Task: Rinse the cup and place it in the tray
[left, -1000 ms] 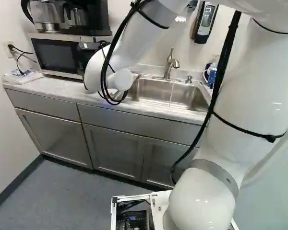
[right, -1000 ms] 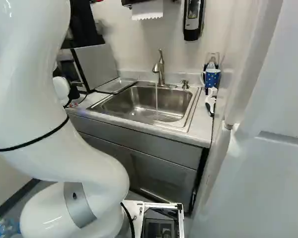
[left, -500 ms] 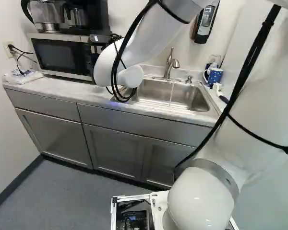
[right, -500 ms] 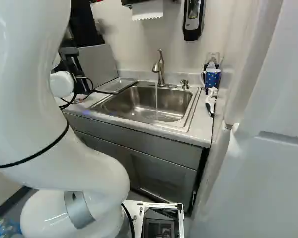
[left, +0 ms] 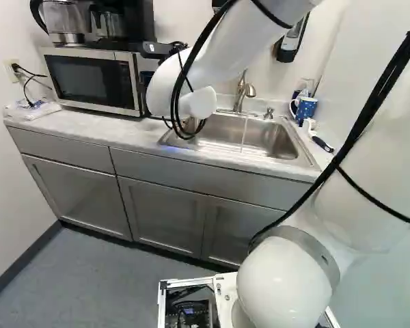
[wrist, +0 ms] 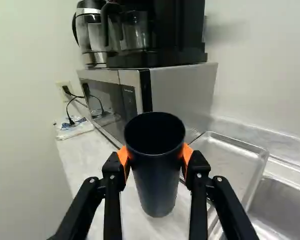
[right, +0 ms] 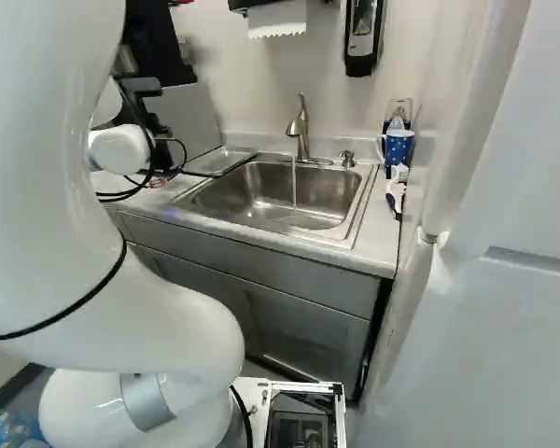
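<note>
Being held between the orange pads (wrist: pixel 188 154) of the gripper (right: pixel 152 121), which are pressed against it from two sides, the dark cup (wrist: pixel 157 180) is kept roughly upright, mouth up, above the counter (left: pixel 75 126) on the microwave side of the sink (right: pixel 289 191). Beside the sink, on that same side, the metal tray (wrist: pixel 227 160) is set, with the microwave (left: pixel 89 80) placed beyond it and topped by a coffee maker (wrist: pixel 155 40). Water is being run from the faucet (right: pixel 301 126) into the sink, and a blue dotted mug (right: pixel 399 147) is seen at the sink's opposite side.
</note>
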Robot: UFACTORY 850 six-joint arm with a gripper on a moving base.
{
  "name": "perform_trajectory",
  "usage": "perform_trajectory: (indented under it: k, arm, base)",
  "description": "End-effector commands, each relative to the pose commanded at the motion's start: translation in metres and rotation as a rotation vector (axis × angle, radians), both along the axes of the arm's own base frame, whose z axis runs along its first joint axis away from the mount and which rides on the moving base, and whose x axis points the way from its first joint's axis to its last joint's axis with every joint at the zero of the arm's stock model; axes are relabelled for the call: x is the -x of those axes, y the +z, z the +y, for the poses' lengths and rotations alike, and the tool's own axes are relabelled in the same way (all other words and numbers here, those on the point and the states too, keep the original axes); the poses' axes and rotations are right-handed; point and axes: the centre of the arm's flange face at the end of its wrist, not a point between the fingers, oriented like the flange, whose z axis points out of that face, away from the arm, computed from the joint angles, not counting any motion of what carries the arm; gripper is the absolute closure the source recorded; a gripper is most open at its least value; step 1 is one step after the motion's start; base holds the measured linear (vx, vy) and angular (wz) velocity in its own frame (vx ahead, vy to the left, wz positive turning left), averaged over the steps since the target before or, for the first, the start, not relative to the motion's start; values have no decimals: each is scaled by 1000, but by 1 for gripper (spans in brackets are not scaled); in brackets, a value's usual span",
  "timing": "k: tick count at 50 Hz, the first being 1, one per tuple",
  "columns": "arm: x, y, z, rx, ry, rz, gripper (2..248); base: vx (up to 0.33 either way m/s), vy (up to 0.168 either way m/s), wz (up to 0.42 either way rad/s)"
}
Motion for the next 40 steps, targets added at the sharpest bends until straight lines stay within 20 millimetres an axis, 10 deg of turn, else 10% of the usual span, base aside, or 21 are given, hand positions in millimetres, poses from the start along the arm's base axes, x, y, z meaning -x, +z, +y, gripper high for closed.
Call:
perform_trajectory:
  k: [40]
  arm:
    - [-22, -3, -57, 10, -135, 23, 128]
  base:
    - [0, 0, 0]
